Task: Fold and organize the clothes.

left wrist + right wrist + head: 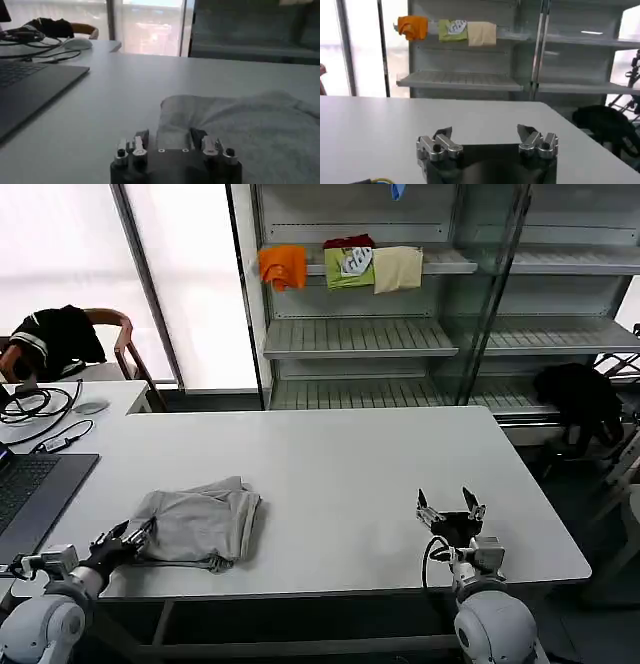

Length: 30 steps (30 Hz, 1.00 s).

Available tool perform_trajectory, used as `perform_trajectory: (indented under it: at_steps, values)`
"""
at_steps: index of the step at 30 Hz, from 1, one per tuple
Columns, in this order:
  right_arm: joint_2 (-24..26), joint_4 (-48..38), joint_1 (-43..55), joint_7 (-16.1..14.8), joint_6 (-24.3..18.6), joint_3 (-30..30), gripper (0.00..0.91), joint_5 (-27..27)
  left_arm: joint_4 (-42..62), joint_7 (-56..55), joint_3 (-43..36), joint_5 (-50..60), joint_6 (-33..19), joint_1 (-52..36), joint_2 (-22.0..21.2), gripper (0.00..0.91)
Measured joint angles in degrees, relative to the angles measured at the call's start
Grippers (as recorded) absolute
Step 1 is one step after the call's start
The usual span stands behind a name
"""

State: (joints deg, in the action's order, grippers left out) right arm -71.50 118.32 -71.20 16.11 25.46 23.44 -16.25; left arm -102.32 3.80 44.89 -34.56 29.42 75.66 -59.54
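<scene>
- Grey shirt [200,524]: a soft, matte cotton garment lying on the white counter [330,474] near its front edge, on the robot's left. It is bundled into a rough rectangle with rumpled folds. Chest print and neck lining cannot be made out; its underside is hidden.
- Same shirt, left wrist view [240,130]: a nubbly, fleecy surface with a squared corner lying between the fingers; the far side runs out of the picture.
- Left gripper [130,536]: low at the shirt's near-left corner, fingers on either side of the cloth edge. In the left wrist view [170,137] the dark finger tips flank the cloth corner; contact cannot be told.
- Right gripper [450,509]: over bare counter on the robot's right, well apart from the shirt, its two pointed dark fingers wide apart and holding nothing. The right wrist view [485,132] shows metal knuckles and a black body, cut off below.
- Laptop [30,494]: flat, dark grey, at the counter's left edge, partly cut off.
- Cables [40,404] and a mouse [90,406]: on the counter behind the laptop.
- Metal shelf rack [400,334]: slatted shelves behind the counter, carrying folded orange [283,266], green [350,266] and cream [398,268] cloths.
- Black garments: one draped on a wooden chair [60,334], one heap [580,394] at right, details indistinct.
</scene>
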Motion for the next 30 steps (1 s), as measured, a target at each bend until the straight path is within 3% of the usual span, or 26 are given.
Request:
perform_trajectory:
  at_steps: [17, 30]
  values:
    - [0.25, -0.99, 1.52, 0.15, 0.47, -0.2, 0.907, -0.2, 1.36, 0.95, 0.55, 0.17, -2.14, 0.0, -0.08, 0.01]
    - [0.35, -2.02, 2.95, 0.34, 0.53, -1.43, 0.907, -0.55, 3.15, 0.81, 5.99, -2.66, -2.79, 0.06, 3.17, 0.01]
